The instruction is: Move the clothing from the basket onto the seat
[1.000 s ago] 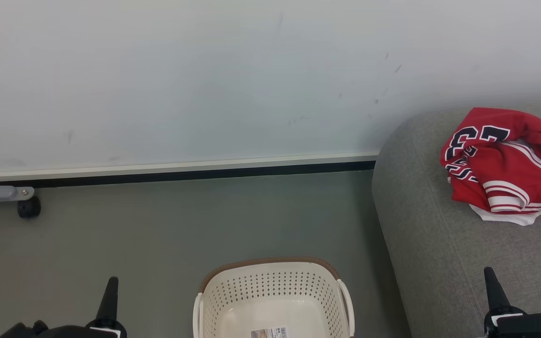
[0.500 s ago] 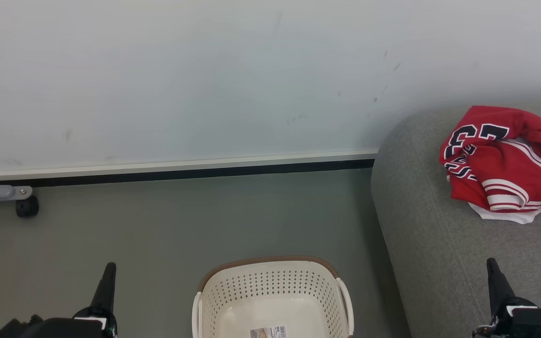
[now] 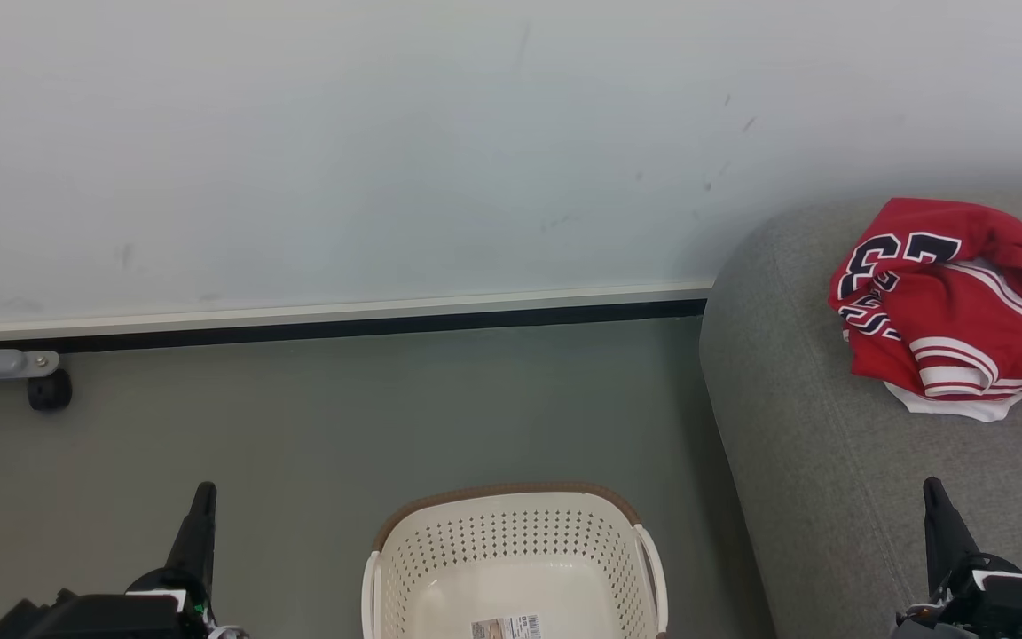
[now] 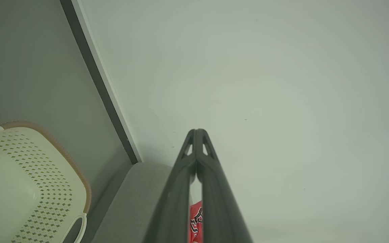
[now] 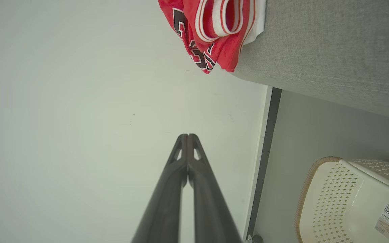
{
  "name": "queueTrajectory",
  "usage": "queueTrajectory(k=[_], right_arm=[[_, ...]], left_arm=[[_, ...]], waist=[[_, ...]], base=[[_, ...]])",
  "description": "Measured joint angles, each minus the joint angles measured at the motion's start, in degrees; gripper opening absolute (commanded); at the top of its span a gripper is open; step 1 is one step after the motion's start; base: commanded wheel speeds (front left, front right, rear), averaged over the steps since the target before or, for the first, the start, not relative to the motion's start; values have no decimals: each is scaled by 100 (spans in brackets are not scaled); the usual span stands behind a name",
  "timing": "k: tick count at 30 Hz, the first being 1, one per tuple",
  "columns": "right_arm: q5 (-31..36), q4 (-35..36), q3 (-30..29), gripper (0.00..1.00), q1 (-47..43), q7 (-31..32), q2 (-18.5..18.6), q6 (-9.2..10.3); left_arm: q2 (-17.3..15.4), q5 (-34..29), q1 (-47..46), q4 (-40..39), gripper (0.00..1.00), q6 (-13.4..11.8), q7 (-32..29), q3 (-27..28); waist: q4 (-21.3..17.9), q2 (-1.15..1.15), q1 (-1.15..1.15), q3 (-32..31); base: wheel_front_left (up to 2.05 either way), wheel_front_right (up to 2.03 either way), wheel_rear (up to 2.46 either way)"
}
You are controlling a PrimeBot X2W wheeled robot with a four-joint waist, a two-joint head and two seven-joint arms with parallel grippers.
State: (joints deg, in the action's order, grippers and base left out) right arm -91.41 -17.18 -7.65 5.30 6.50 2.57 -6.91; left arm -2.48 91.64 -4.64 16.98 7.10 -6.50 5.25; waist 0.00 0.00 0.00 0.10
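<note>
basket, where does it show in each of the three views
head view: basket at bottom centre, cut by the lower edge.
left wrist view: basket in the lower left corner.
right wrist view: basket in the lower right corner.
shared landmark: the dark skirting strip at the wall's foot, beyond the basket.

Perforated glossy plastic basket, coarse matt fabric seat, smooth red cloth clothing.

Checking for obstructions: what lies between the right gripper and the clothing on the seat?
Bare grey fabric of the seat, nothing else. The head view shows it: the right gripper at lower right, the clothing farther up.
</note>
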Motion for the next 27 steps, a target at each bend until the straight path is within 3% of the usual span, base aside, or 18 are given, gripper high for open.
queueTrajectory(k=[27], right_arm=[[-1,1,0,0,0,0,-2,0]], left_arm=[[1,5,0,0,0,0,0,0]], waist=[[0,0,0,0]], base=[[0,0,0]])
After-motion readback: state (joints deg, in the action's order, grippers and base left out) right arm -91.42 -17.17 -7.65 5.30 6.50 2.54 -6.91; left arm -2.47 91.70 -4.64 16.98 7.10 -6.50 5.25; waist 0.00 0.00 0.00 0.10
